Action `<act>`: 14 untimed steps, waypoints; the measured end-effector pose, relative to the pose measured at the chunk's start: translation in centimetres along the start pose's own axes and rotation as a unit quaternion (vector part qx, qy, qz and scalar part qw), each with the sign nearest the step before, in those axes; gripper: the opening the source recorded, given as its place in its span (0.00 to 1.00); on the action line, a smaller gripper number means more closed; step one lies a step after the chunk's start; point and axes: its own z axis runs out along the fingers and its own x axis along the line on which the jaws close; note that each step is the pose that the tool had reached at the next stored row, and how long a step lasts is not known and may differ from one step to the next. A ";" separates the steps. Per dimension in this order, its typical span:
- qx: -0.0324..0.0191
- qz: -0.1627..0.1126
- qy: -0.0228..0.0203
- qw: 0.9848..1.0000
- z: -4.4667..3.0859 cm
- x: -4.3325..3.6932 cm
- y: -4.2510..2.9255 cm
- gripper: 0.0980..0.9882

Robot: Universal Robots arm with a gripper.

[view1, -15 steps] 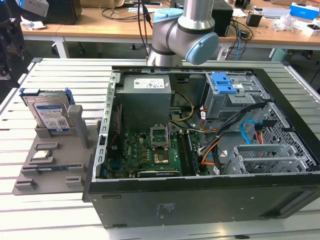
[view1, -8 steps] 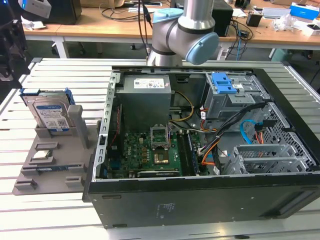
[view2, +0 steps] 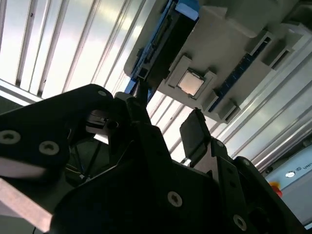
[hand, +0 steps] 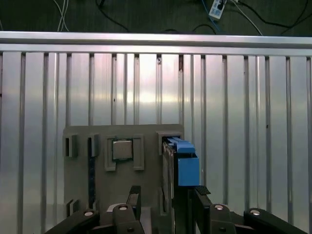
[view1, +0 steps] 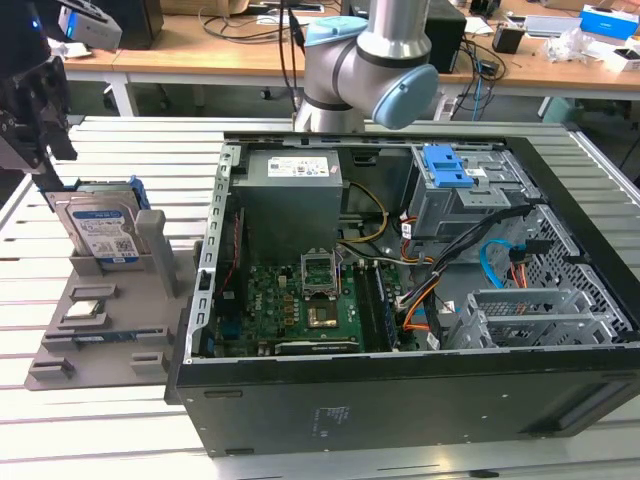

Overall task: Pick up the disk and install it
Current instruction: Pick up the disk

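Disk (view1: 100,228) stands on edge in the grey holder (view1: 125,300) at the exterior view's left, outside the computer case (view1: 400,400). Gripper (hand: 168,194) hangs just above it, jaws wide open and empty, one finger over the disk's thin top edge, with the flat faces towards the jaws

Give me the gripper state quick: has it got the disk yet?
Gripper: open, holding nothing, fingers apart and not yet lined up above the upright disk, not gripping it.
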 end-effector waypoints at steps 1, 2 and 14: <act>0.000 -0.001 0.000 1.000 0.79 -1.01 -0.04 0.50; 0.000 -0.002 0.000 1.000 1.03 -1.52 -0.06 0.50; 0.000 -0.013 0.001 1.000 4.16 -2.17 -0.18 0.50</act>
